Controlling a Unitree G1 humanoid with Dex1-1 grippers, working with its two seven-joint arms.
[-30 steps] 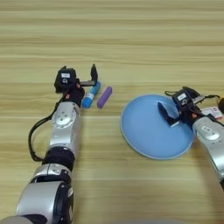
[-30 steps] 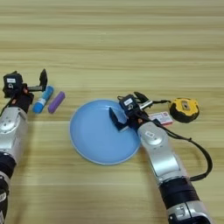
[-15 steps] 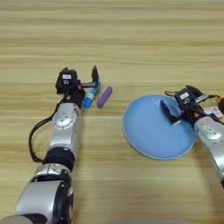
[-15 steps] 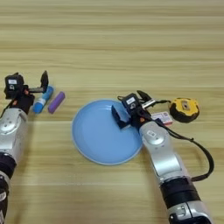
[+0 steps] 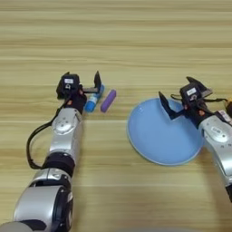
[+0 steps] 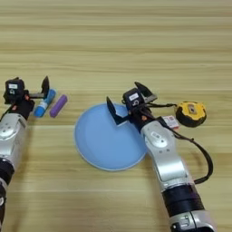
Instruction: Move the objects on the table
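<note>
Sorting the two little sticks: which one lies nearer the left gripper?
The blue-and-white tube, right at the left gripper; the purple stick lies beyond it.

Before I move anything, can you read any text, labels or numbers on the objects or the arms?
Nothing is readable.
Blue-and-white tube: no legible print.
Red-and-white card: markings too small to read.
Yellow tape measure: face label blurred.
White stickers on the left pincer mount and on the right pincer mount: unreadable.
Purple stick and light-blue plate: no text visible.
</note>
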